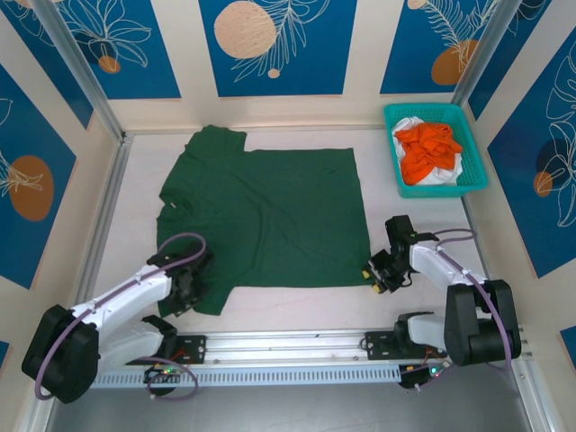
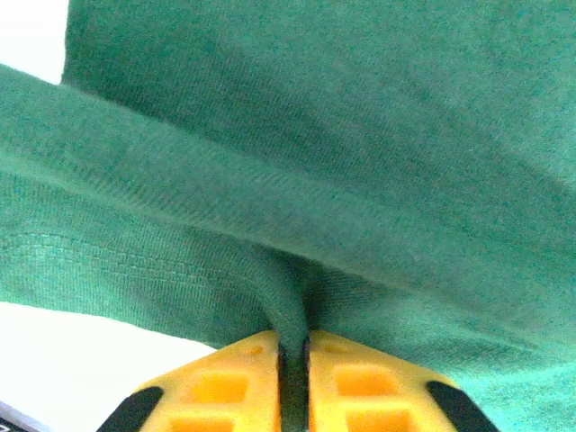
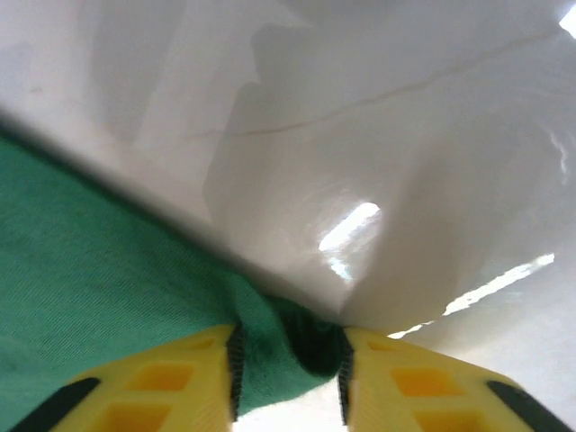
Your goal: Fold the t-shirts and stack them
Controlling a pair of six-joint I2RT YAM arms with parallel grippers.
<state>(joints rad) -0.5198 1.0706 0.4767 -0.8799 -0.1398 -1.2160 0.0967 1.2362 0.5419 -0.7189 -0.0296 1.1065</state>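
1. At the near left, the left fingers (image 2: 225, 385) are clenched on the green t-shirt (image 1: 270, 211). They hold it at the sleeve nearest the arms. The left wrist view shows a fold of green cloth squeezed into the thin slit between the two yellow pads.
2. In the middle, the green t-shirt lies spread flat on the white bench (image 1: 297, 306). Its round neck is to the left and its hem to the right. One sleeve points to the far wall and the other toward the arms.
3. At the near right corner of the hem, the right fingers (image 3: 180, 378) stand on either side of the cloth. The green corner is bunched in the gap between them. They do not yet press it firmly.
4. At the far right, well apart from the green shirt, a teal basket (image 1: 436, 192) holds an orange t-shirt (image 1: 427, 148). It lies on top of a white t-shirt (image 1: 409, 123).
5. Step in hand, as a judgement: this looks like the start of the first fold. Each arm is taking one end of the shirt's near edge. Nothing is folded or stacked yet.
6. Next move, as a judgement: the right corner needs a sure grip first. Then both arms should lift evenly and carry the near edge over toward the far edge. The cloth should stay taut between them, or it may sag and crease.
7. No brand, label or readable writing shows on the shirts or the basket. The blue wall panels carry leaf drawings and orange circles, with no words.
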